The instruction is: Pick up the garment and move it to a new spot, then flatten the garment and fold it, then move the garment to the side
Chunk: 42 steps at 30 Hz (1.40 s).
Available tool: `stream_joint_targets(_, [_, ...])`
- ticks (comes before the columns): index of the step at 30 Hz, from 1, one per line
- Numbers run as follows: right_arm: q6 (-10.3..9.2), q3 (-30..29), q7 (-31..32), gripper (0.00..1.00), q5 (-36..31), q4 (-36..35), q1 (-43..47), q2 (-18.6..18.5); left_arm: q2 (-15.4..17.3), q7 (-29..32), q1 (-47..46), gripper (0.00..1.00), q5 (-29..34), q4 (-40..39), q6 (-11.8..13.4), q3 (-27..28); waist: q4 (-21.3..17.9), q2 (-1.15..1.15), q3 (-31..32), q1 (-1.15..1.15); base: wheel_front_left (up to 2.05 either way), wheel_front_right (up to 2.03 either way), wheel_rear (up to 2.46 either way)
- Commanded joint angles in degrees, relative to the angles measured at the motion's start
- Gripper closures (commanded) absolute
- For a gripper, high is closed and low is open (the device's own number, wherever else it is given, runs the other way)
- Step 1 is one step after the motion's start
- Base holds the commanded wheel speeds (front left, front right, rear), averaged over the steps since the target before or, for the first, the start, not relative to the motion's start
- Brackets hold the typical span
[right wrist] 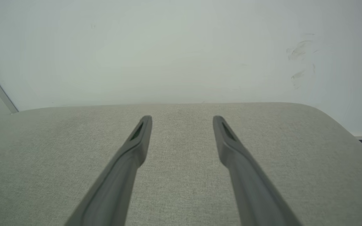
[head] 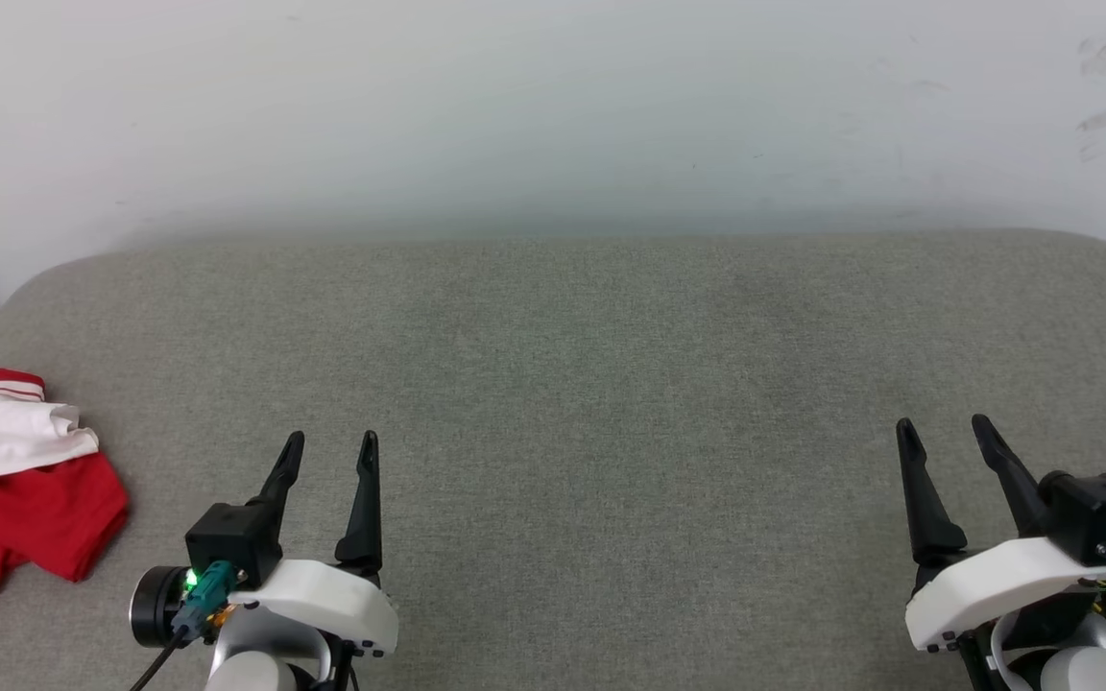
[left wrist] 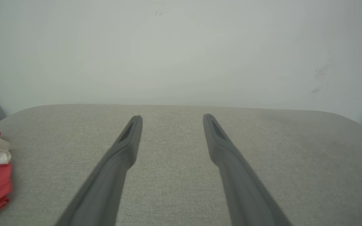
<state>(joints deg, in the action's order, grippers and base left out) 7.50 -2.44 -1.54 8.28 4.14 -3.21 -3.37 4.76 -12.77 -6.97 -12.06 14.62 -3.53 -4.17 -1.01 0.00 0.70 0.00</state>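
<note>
Both grippers, left (head: 332,437) and right (head: 942,422), hang wide open and empty above the grey cushion (head: 611,384); the garment (head: 15,480) lies crumpled at its left edge

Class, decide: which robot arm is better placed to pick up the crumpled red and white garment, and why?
Left. The crumpled red and white garment lies at the left edge of the grey fabric surface, near the open left gripper; the open right gripper is far across on the other side.

light: bright, even, diffuse | shadows: faint, soft | focus: head view sharp; wrist views' near fingers (left wrist: 99,194) blurred
</note>
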Motion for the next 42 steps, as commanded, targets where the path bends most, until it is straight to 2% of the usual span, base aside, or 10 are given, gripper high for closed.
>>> stream_joint_targets(1, [-0.01, -0.12, -0.47, 0.0, -1.11, -0.44, 0.4, 0.22, 0.19, -0.38, -0.77, 0.0, 1.1, 0.05, 0.04, -0.14, -0.03, 0.0, 0.01, 0.0, 0.0, 0.0, 0.0])
stream_joint_targets(21, [-0.02, -0.98, -1.58, 0.0, -6.93, -0.56, 0.66, 0.56, -0.59, -2.49, -1.78, 0.0, 5.78, 3.96, 0.24, 0.21, -0.23, 0.0, 0.12, 0.0, 0.0, 0.0, 0.0])
stream_joint_targets(28, [-0.02, -0.91, -1.77, 0.0, -4.79, -0.41, 0.46, 0.55, -0.75, -2.45, -2.16, 0.0, 4.6, 4.66, 0.36, 0.65, 0.55, 0.0, 0.08, 0.0, 0.0, 0.0, 0.0])
stream_joint_targets(35, [-0.02, 0.0, -1.45, 0.0, -4.61, -1.72, 0.96, 0.56, -0.87, -2.45, -2.7, 0.0, 3.65, 5.33, 0.85, 1.34, 4.32, 0.0, -0.24, 0.0, 0.0, 0.0, 0.0])
stream_joint_targets(42, [-0.02, 1.15, -0.81, 0.0, -4.45, -3.39, 1.06, 0.54, -0.96, -2.45, -2.29, 0.0, 3.4, 4.94, 1.81, 2.15, 11.16, 0.0, -0.63, 0.0, 0.0, 0.0, 0.0])
